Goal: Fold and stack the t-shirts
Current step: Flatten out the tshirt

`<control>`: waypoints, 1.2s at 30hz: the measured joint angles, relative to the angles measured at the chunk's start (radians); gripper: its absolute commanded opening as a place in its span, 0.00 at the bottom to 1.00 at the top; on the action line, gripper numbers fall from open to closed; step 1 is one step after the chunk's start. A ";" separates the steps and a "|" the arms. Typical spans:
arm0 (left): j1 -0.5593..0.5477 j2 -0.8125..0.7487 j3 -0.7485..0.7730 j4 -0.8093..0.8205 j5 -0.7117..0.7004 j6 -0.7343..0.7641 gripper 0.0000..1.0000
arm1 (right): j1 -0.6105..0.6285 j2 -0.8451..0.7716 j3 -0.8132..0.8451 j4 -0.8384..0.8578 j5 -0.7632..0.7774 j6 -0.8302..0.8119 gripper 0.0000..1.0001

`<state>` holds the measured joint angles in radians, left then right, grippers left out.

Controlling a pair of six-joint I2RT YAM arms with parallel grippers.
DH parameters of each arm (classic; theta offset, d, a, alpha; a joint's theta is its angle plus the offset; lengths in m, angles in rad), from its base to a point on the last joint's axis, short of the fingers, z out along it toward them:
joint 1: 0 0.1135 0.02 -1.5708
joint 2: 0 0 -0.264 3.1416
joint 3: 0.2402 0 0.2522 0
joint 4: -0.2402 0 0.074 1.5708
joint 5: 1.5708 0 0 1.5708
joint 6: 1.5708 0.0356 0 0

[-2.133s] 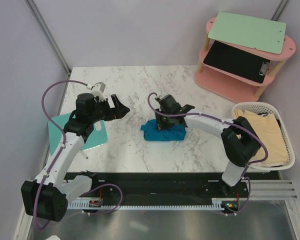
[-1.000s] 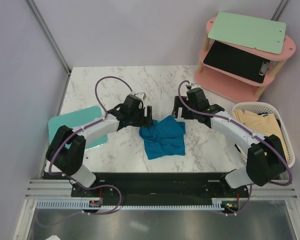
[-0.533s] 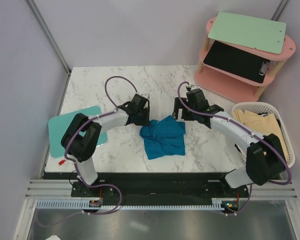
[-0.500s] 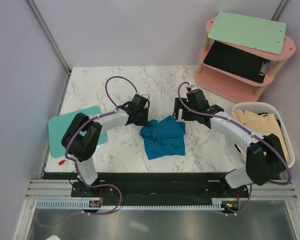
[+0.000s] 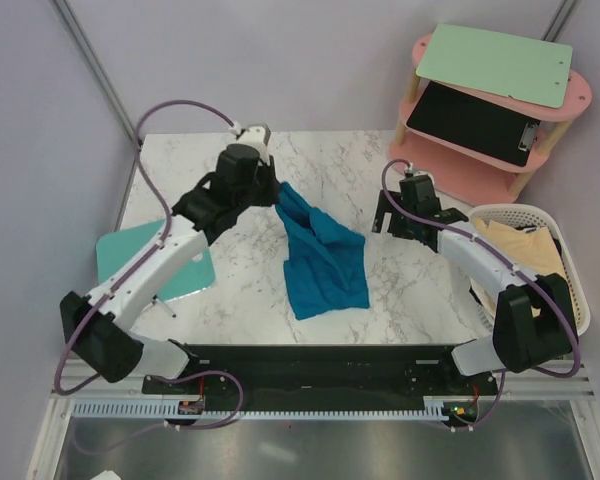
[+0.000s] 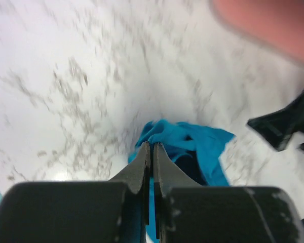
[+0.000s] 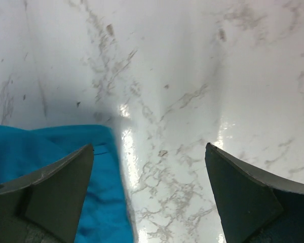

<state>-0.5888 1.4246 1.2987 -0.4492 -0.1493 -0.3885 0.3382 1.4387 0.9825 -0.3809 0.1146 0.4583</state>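
Note:
A deep teal-blue t-shirt hangs stretched from a raised corner down to the marble table. My left gripper is shut on that corner at the shirt's far left, above the table. In the left wrist view its jaws are pressed together with teal cloth pinched at the tips. My right gripper hovers open just right of the shirt, holding nothing. Its wrist view shows the shirt's edge by the left finger. Pale cream t-shirts lie in the basket.
The white mesh basket stands at the table's right edge. A pink two-tier shelf at the back right carries a mint-green board and a black clipboard. A teal mat lies at the left edge.
My left gripper closed on the teal shirt's left side and lifted it up and back, stretching the cloth out. My right gripper drew off to the right, still open.

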 measured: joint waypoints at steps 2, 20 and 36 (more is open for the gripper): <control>0.000 -0.066 0.093 -0.021 -0.021 0.015 0.02 | -0.047 -0.015 0.000 -0.004 0.007 -0.004 0.98; -0.302 0.334 1.025 -0.107 0.371 0.007 0.02 | -0.322 -0.105 0.000 -0.047 0.022 -0.003 0.98; -0.032 -0.111 0.431 -0.036 0.149 -0.039 0.02 | -0.361 -0.156 -0.021 -0.051 -0.029 -0.018 0.98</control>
<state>-0.6212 1.3132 1.7302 -0.4854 -0.0006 -0.4278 -0.0227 1.2831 0.9611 -0.4316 0.0853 0.4408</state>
